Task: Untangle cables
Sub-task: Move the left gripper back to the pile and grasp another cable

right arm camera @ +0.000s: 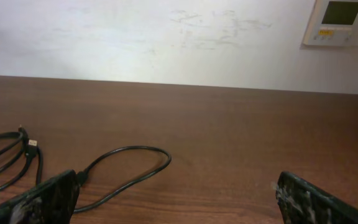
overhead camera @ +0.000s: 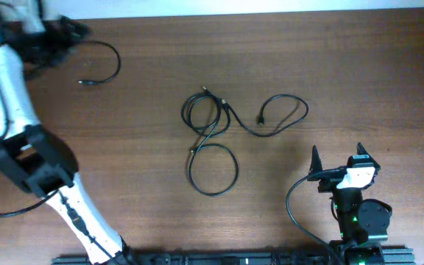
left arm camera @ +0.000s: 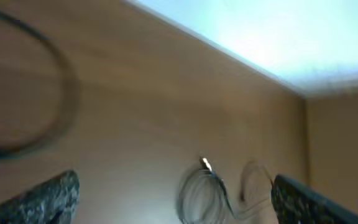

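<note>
**Cables tangled at mid-table, both claws spread**

The thin black looping cables (overhead camera: 212,140) are seen tangled at the middle of the brown wooden table (overhead camera: 359,59) — one round loop nearest the robot, a bunched coil beyond it, and a wider loop trailing to the right. A separate thin black cord (overhead camera: 107,65) is curled near the far left corner, well apart from the tangle. The left gripper (left arm camera: 174,180) is placed at that corner, its fingers spread and empty. The right gripper (overhead camera: 337,156) is set near the front right — likewise spread, gripping nothing.
</note>
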